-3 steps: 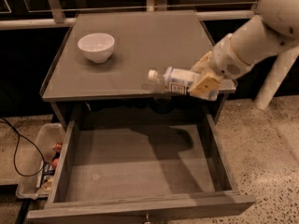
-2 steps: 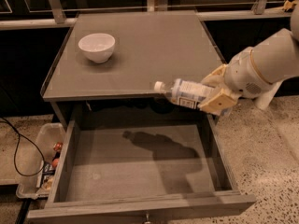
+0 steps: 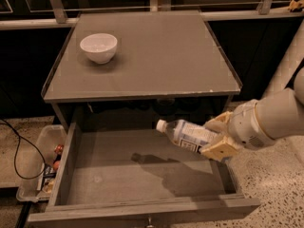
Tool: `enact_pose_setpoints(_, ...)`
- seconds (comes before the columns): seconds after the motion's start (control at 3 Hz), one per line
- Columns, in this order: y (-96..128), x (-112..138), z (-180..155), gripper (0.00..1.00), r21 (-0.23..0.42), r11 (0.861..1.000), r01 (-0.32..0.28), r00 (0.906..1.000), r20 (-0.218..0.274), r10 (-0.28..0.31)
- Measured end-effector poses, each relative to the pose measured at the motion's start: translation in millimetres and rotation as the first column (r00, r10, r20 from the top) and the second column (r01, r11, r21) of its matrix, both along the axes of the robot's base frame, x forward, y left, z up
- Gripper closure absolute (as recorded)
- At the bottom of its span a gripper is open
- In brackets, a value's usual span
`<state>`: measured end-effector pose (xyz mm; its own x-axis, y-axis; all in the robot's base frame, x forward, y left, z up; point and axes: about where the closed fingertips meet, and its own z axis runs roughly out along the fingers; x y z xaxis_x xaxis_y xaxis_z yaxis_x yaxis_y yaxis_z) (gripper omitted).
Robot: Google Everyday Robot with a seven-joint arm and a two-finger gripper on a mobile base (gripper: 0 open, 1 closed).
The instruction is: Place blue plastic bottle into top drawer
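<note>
There is a single camera, set high in front of the grey cabinet [image 3: 156, 56], looking steeply down and forward from close by. The cabinet's top fills the frame toward twelve o'clock and the open top drawer [image 3: 118, 175] toward six. At four o'clock of centre, the gripper [image 3: 214, 137] clasps the blue plastic bottle [image 3: 187, 133] over the drawer's right side.

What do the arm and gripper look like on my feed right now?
The gripper, at the right over the top drawer, has two flat tan fingers. Behind it sits a rounded off-white wrist housing, then a smooth cream cylindrical arm. No cables show on the arm.
</note>
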<state>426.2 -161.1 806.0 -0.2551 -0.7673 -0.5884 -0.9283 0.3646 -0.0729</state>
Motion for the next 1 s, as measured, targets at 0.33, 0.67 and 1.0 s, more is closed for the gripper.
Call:
enact_pose_setpoints(0.33, 9, -2, -39, 1.0, 0.027, 1.0, 0.0, 0.9988, -0.048, 0.001)
enact_pose_setpoints(0.67, 10, 12, -60, 1.0, 0.036, 0.999, 0.02, 0.9959, -0.089, -0.017)
enact_pose_setpoints(1.0, 11, 12, -60, 1.0, 0.037, 0.999, 0.02, 0.9957, -0.091, -0.017)
